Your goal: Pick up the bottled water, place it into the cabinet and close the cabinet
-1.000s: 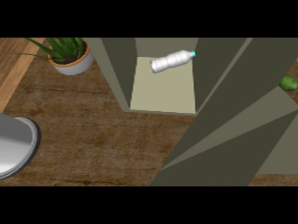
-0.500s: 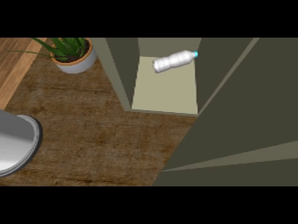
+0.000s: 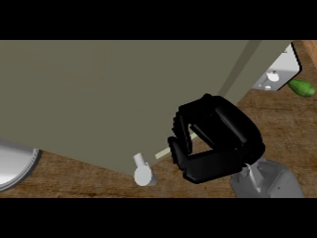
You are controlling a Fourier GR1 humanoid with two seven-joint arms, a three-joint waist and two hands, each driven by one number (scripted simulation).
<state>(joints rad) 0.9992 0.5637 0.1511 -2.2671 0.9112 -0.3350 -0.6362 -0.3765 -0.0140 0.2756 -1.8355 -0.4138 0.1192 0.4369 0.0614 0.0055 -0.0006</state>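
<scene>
The olive cabinet door [image 3: 113, 97] fills most of the head view and hides the cabinet's inside; the bottled water does not show. A white knob [image 3: 143, 174] hangs at the door's lower edge. My right hand [image 3: 219, 139] sits at the door's right edge beside the knob, with fingers and thumb curled in front of that edge. Its grey forearm [image 3: 267, 183] comes up from the lower right. A light grey, black-edged device with a white logo lies at the upper right. My left hand is out of sight.
A metal pot's rim [image 3: 6, 169] shows at the lower left on the wooden counter [image 3: 284, 125]. A small green object [image 3: 301, 87] lies at the right edge, beyond the cabinet.
The door has swung across the view and now covers the opening and the bottle that showed earlier. My right hand has come into view at the door's edge. The potted plant is no longer visible.
</scene>
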